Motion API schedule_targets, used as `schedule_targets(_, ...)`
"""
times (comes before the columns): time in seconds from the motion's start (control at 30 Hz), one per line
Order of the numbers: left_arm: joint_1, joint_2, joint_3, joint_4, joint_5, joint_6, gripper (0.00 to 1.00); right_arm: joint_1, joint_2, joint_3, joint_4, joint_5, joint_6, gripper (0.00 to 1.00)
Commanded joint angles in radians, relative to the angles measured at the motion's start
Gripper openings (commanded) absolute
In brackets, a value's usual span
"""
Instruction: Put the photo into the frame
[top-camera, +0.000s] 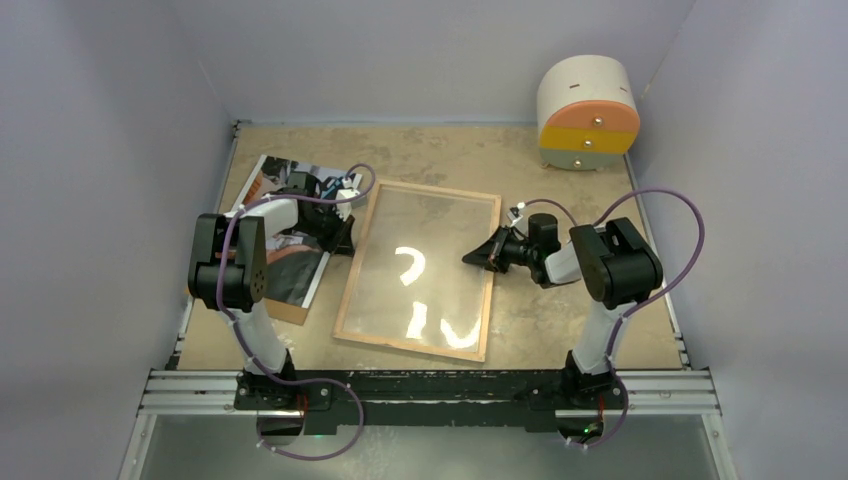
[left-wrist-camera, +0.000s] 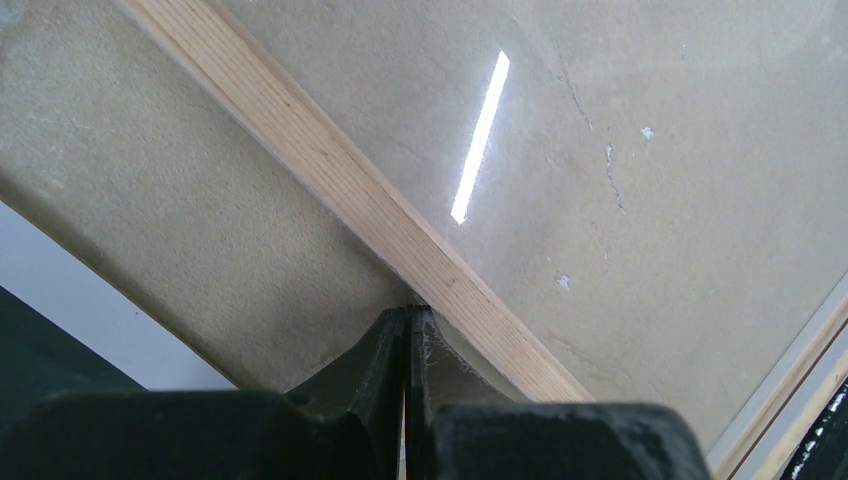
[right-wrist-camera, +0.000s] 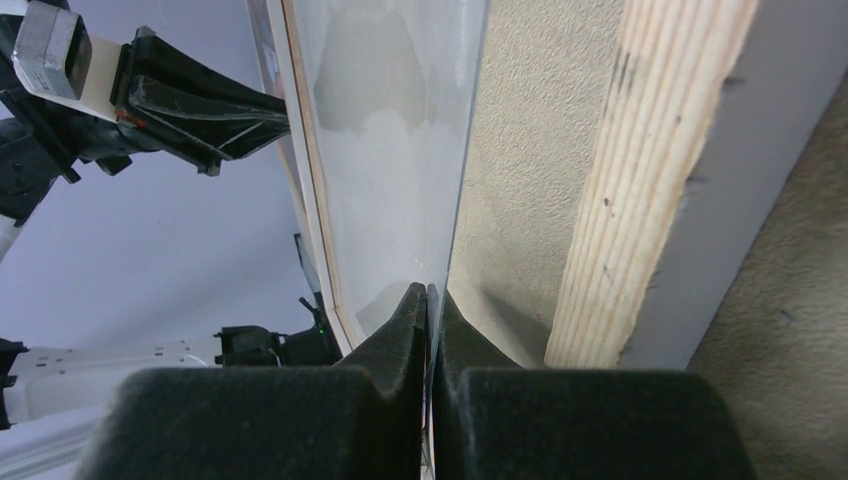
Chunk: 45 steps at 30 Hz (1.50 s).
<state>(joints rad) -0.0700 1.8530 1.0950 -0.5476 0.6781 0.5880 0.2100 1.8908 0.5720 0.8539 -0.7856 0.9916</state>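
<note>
The frame (top-camera: 345, 290) lies flat mid-table with its wood-coloured face up, and its glass pane (top-camera: 420, 250) mirrors the lights. My right gripper (top-camera: 467, 260) reaches in over the right rail. In the right wrist view it (right-wrist-camera: 428, 292) is shut on the thin edge of the pane (right-wrist-camera: 390, 150), beside the wooden rail (right-wrist-camera: 630, 180). My left gripper (top-camera: 347, 238) is almost shut. Its tips (left-wrist-camera: 410, 312) touch the outside of the left rail (left-wrist-camera: 330, 170). The photo (top-camera: 296, 272) lies left of the frame, partly under the left arm; its white border (left-wrist-camera: 90, 330) shows.
A brown hardboard sheet (top-camera: 285, 312) lies under the photo. A round-topped white chest with orange, yellow and green drawers (top-camera: 588, 110) stands at the back right. Pale walls enclose the table, and a metal rail (top-camera: 430, 390) runs along the near edge.
</note>
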Motion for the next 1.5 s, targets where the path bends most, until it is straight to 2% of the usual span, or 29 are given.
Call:
schedule_targets(0.0,-0.016,0.076,-0.065,-0.087,-0.037,0.024,0.03,0.015,-0.036,0.017,-0.034,-0.005,-0.045,0.0)
schedule_targets(0.4,-0.016,0.084,-0.06,-0.092,-0.037,0.024,0.03,0.015,-0.056,0.009,-0.007,0.009,-0.053,0.0)
schedule_targets(0.57,-0.016,0.084,-0.06,-0.092,-0.036,0.027,0.03,0.016,-0.077,-0.021,0.085,0.008,-0.036,0.0)
schedule_targets(1.1,-0.016,0.092,-0.057,-0.097,-0.037,0.032,0.02,0.048,-0.16,-0.058,0.203,0.053,-0.05,0.0)
schedule_targets(1.47,-0.016,0.09,-0.06,-0.098,-0.035,0.032,0.02,0.048,-0.153,-0.09,0.292,0.042,-0.015,0.0)
